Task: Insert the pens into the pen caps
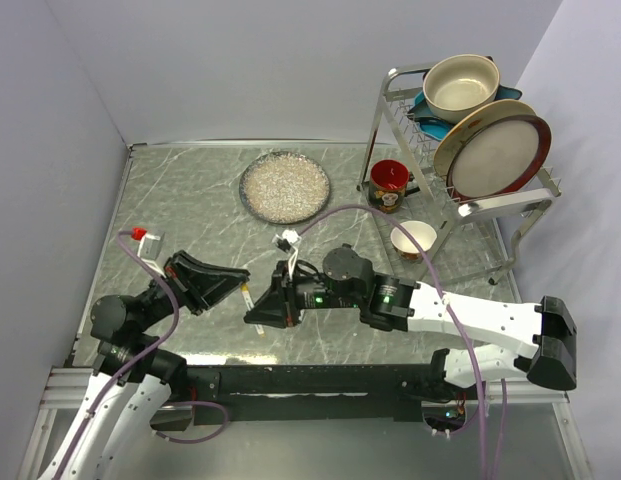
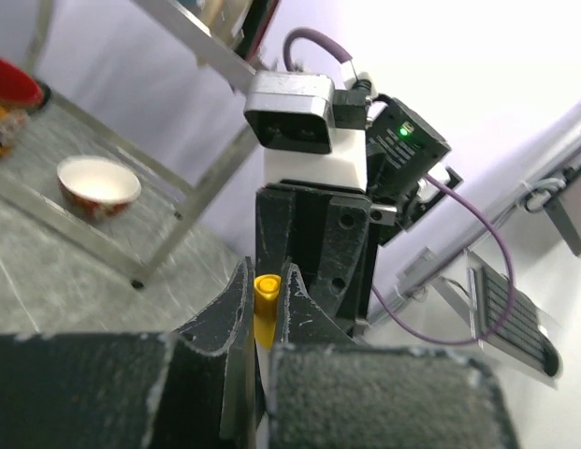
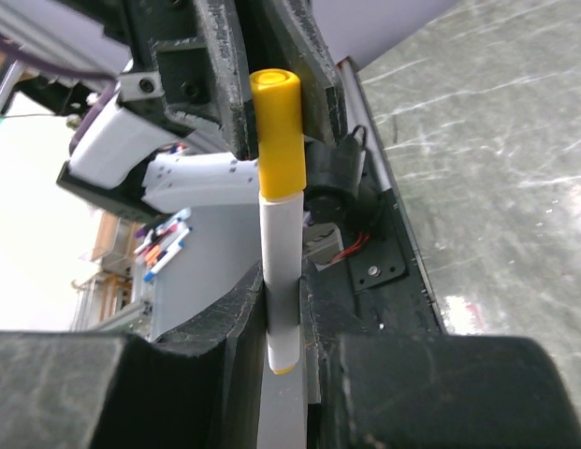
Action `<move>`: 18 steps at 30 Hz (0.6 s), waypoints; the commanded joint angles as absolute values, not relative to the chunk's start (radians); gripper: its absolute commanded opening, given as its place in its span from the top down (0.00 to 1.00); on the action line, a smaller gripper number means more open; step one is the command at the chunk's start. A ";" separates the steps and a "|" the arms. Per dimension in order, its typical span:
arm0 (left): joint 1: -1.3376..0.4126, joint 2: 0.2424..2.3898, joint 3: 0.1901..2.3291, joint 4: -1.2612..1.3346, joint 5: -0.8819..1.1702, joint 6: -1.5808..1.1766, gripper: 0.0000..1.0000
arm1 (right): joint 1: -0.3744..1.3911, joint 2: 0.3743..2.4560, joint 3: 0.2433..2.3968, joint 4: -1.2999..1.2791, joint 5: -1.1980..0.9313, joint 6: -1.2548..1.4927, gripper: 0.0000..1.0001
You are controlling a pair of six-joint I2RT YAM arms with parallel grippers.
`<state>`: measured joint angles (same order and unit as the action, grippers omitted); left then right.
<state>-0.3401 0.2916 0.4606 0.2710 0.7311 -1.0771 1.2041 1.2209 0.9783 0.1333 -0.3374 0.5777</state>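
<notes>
Top view: the left fingers [image 1: 215, 280] and the right fingers [image 1: 275, 300] meet tip to tip above the bench [image 1: 190, 200], near its front edge. A small white pen [image 1: 248, 297] sits between them, up off the bench. I cannot find the other pens and caps here. The sparkly plate [image 1: 284, 186], the red mug [image 1: 390, 185] and the dish rack [image 1: 470, 200] are well apart from the arms, so nothing is in the way.

Left wrist view: the left fingers [image 2: 225, 318] are closed on a yellow cap [image 2: 266, 283] — it shows right between the two tips. The right arm is straight across from it. The cap looks straight, not tipped.

Right wrist view: the right fingers [image 3: 239, 318] are closed on the pen's white barrel [image 3: 281, 234]. The yellow cap [image 3: 276, 131] sits on the far end of the pen, in one line with it, with the left fingers on both sides. I cannot tell if the cap is pushed all the way on.

To do this step well, I think the two arms should push straight toward each other along the pen's line — slowly, with no bending or twisting. Both grips should be firm, so the pen does not slide back through the right fingers. One side should let go only once the cap will not go any further.
</notes>
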 commanded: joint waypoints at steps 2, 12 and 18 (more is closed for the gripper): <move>-0.350 0.307 0.417 0.178 0.873 -1.077 0.99 | 1.125 1.242 1.227 0.305 -0.173 0.531 1.00; -0.351 0.193 0.315 0.198 0.923 -1.141 0.99 | 1.051 1.348 1.454 0.219 -0.249 0.529 1.00; -0.351 0.106 0.267 0.242 0.937 -1.264 0.99 | 1.028 1.367 1.485 0.267 -0.215 0.548 1.00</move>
<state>-0.3134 0.1673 0.3489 0.3355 0.5327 -1.1385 1.1252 1.3987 1.3018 -0.2226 -0.4526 0.5251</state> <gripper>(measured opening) 0.068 0.223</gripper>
